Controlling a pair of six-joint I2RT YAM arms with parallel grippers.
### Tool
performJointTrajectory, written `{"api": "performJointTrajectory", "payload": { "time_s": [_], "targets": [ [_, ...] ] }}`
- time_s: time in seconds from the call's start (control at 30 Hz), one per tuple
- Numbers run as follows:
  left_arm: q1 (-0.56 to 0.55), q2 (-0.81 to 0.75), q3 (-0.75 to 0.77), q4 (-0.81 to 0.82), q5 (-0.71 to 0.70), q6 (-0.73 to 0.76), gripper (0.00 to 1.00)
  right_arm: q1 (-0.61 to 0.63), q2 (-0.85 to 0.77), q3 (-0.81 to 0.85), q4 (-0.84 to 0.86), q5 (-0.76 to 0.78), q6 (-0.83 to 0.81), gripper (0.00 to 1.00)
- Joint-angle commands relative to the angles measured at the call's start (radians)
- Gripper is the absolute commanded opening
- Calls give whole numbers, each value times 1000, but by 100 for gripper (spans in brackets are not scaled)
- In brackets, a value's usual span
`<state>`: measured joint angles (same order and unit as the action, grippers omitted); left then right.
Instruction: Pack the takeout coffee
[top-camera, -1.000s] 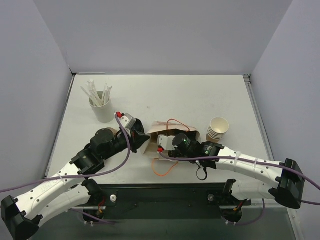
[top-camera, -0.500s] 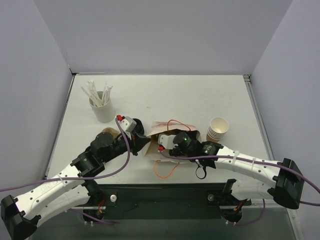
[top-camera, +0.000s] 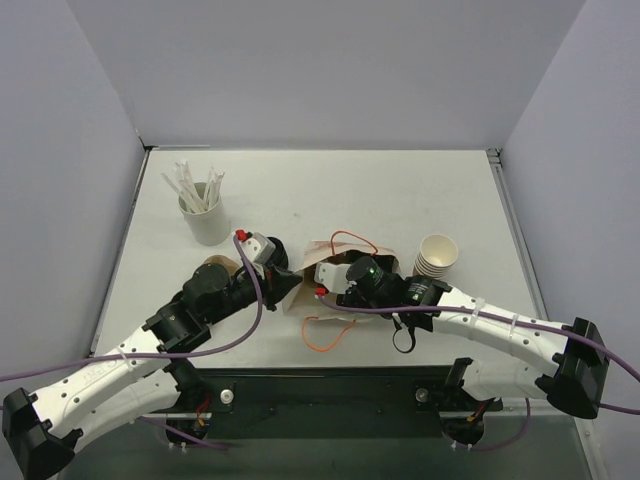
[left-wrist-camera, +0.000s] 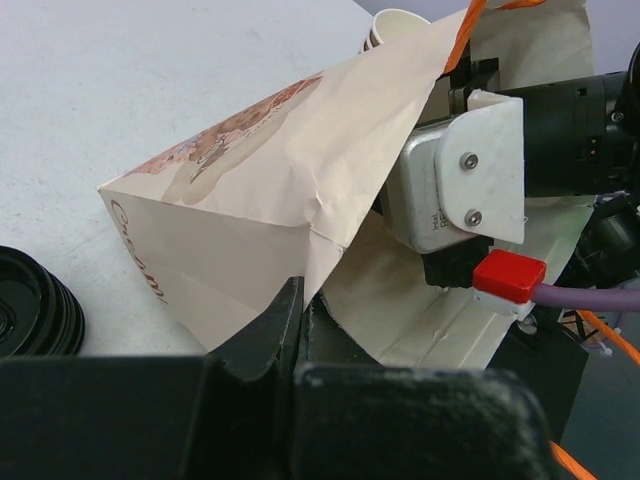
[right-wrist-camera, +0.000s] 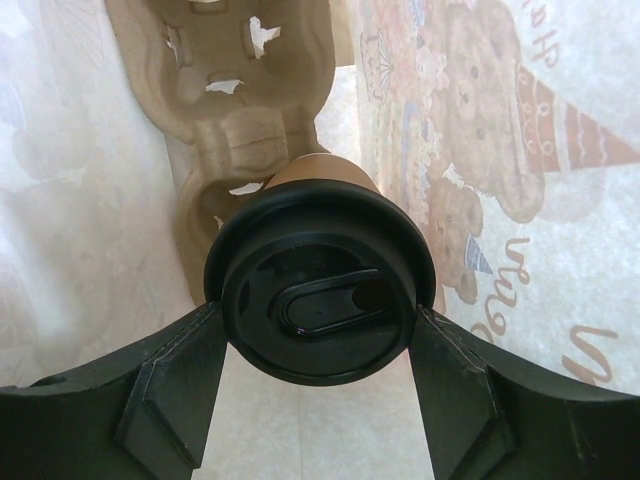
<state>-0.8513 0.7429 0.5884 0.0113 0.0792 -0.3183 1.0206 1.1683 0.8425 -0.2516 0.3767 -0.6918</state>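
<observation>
The takeout coffee (right-wrist-camera: 320, 290), a brown paper cup with a black lid, sits between the fingers of my right gripper (right-wrist-camera: 318, 314), which is shut on it at the lid rim. Cup and gripper are inside a printed paper bag (top-camera: 305, 262) standing upright, just in front of a moulded pulp cup carrier (right-wrist-camera: 240, 100). In the top view the right gripper (top-camera: 328, 284) is at the bag's mouth and the cup is hidden. My left gripper (left-wrist-camera: 300, 312) is shut on the bag's edge (left-wrist-camera: 330, 240) and holds the mouth open; from above it (top-camera: 289, 284) is at the bag's left side.
A stack of lidless paper cups (top-camera: 435, 257) stands right of the bag. A white holder of straws (top-camera: 204, 214) is at the back left. Black lids (left-wrist-camera: 30, 312) lie left of the bag. One orange bag handle trails toward the near edge, the other arches at the back.
The right gripper has hardly moved in the bag with the cup. The left gripper stayed almost still at the bag edge, and the bag's mouth has changed shape.
</observation>
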Motion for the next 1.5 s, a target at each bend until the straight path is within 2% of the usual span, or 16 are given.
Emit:
{"api": "performJointTrajectory", "payload": {
  "time_s": [0.0, 0.2, 0.63, 0.93, 1.2, 1.47],
  "targets": [
    [-2, 7, 48, -2, -2, 18, 0, -7, -35, 50, -32, 4, 40, 42],
    [-2, 12, 51, -4, 7, 18, 0, -1, -36, 79, -72, -133, 54, 42],
    [-2, 21, 67, -10, 16, 12, 0, 36, 47, 76, -65, -193, 48, 42],
    [-3, 27, 80, -51, 22, 2, 0, 64, 116, 12, 84, -9, -2, 41],
    [-3, 23, 83, -71, 21, -1, 0, 67, 114, -48, 133, 134, -12, 40],
    [-2, 26, 85, -76, 22, -19, 0, 46, 106, -82, 167, 149, -3, 40]
  ]
}}
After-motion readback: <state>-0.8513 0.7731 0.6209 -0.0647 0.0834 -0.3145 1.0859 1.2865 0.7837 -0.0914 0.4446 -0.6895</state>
